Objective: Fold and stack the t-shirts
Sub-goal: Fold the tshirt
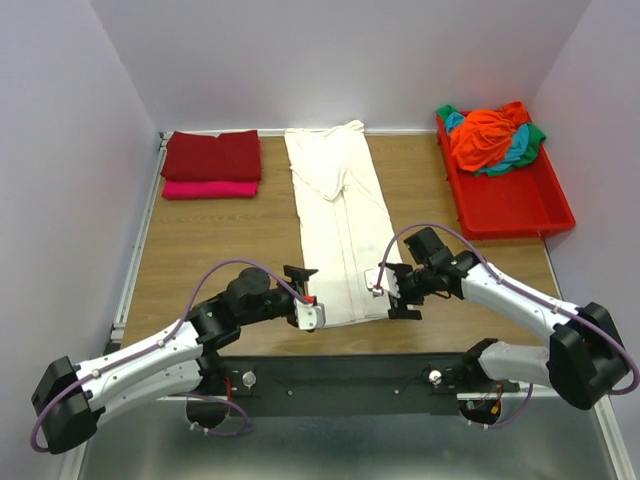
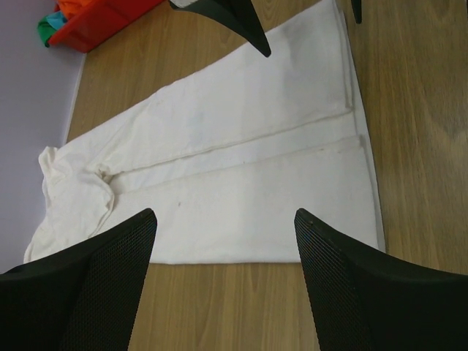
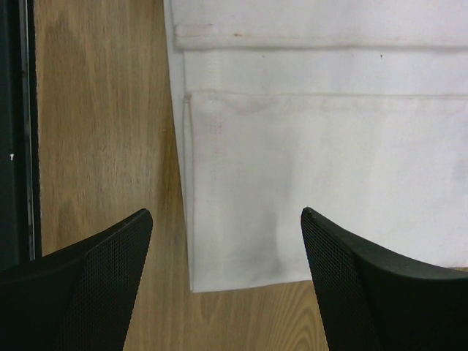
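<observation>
A large cream-white t-shirt [image 1: 338, 215] lies flat down the middle of the wooden table, folded lengthwise into a long strip with its hem nearest me. My left gripper [image 1: 307, 296] stands open at the hem's left corner, holding nothing. My right gripper [image 1: 388, 290] stands open at the right corner, also holding nothing. In the left wrist view the open left gripper [image 2: 224, 213] hovers over the long edge of the shirt [image 2: 241, 161]. In the right wrist view the open right gripper [image 3: 227, 212] straddles a hem corner of the shirt [image 3: 329, 146]. A folded dark red shirt [image 1: 212, 155] rests on a pink one [image 1: 210, 188] at the back left.
A red plastic tray [image 1: 515, 205] at the back right holds a heap of orange, teal and green shirts [image 1: 490, 140]; the tray [image 2: 95, 22] also shows in the left wrist view. Grey walls close in the table's sides and back. A black rail [image 1: 340, 375] runs along the near edge.
</observation>
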Available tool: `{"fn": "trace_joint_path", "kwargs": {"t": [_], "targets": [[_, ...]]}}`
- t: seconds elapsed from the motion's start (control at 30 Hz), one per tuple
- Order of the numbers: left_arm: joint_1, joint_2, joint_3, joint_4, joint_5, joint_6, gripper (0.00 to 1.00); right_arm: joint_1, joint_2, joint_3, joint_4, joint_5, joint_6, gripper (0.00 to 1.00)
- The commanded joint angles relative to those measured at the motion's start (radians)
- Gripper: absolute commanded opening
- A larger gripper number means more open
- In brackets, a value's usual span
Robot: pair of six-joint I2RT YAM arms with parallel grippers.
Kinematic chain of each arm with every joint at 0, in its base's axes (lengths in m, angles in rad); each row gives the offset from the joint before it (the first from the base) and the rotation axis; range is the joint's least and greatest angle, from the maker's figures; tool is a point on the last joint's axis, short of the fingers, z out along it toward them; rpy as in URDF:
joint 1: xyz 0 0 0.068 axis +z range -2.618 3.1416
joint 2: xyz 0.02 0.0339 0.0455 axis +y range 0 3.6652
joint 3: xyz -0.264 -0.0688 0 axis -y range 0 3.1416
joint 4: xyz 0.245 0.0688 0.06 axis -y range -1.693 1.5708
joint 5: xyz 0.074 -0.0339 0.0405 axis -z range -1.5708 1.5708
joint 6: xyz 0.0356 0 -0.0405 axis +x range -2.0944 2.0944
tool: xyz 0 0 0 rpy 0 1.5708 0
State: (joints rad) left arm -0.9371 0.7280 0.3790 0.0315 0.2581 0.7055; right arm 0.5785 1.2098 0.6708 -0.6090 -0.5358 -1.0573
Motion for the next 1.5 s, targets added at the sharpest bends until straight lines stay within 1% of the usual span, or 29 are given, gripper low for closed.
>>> {"fn": "trace_joint_path", "kwargs": {"t": [0.0,0.23,0.33,0.43,0.53,0.63,0.73,0.77,0.87,1.1,1.27,1.37,1.47], "targets": [[-0.035,0.036,-0.005,-0.021,-0.042,0.048,0.84,0.018,-0.009,-0.025,0.055,0.069,0.020,0.89],[-0.130,0.166,-0.003,0.028,-0.051,0.048,0.83,0.050,0.007,-0.048,0.077,0.085,0.020,0.89],[-0.170,0.212,-0.002,0.028,-0.005,0.092,0.80,0.067,0.010,-0.066,0.084,0.111,0.002,0.88],[-0.190,0.296,0.009,0.047,-0.013,0.103,0.79,0.073,0.014,-0.085,0.089,0.145,-0.016,0.86],[-0.195,0.344,0.024,0.062,-0.032,0.103,0.79,0.078,0.017,-0.102,0.101,0.157,-0.030,0.84],[-0.198,0.413,0.040,0.073,-0.039,0.109,0.77,0.084,0.026,-0.111,0.113,0.160,-0.027,0.80],[-0.200,0.465,0.049,0.082,-0.059,0.114,0.76,0.090,0.036,-0.109,0.120,0.177,-0.012,0.72],[-0.201,0.478,0.054,0.082,-0.068,0.112,0.75,0.092,0.045,-0.105,0.126,0.181,-0.007,0.68],[-0.201,0.517,0.058,0.082,-0.089,0.115,0.75,0.095,0.057,-0.103,0.135,0.198,0.010,0.63],[-0.203,0.568,0.086,0.032,-0.126,0.114,0.73,0.093,0.051,-0.111,0.152,0.235,0.036,0.53],[-0.201,0.620,0.123,-0.025,-0.128,0.111,0.68,0.095,0.042,-0.109,0.156,0.243,0.053,0.49],[-0.201,0.625,0.129,-0.054,-0.135,0.109,0.65,0.095,0.040,-0.105,0.158,0.264,0.074,0.42],[-0.201,0.611,0.118,-0.054,-0.141,0.112,0.63,0.096,0.040,-0.105,0.160,0.275,0.079,0.39]]}}
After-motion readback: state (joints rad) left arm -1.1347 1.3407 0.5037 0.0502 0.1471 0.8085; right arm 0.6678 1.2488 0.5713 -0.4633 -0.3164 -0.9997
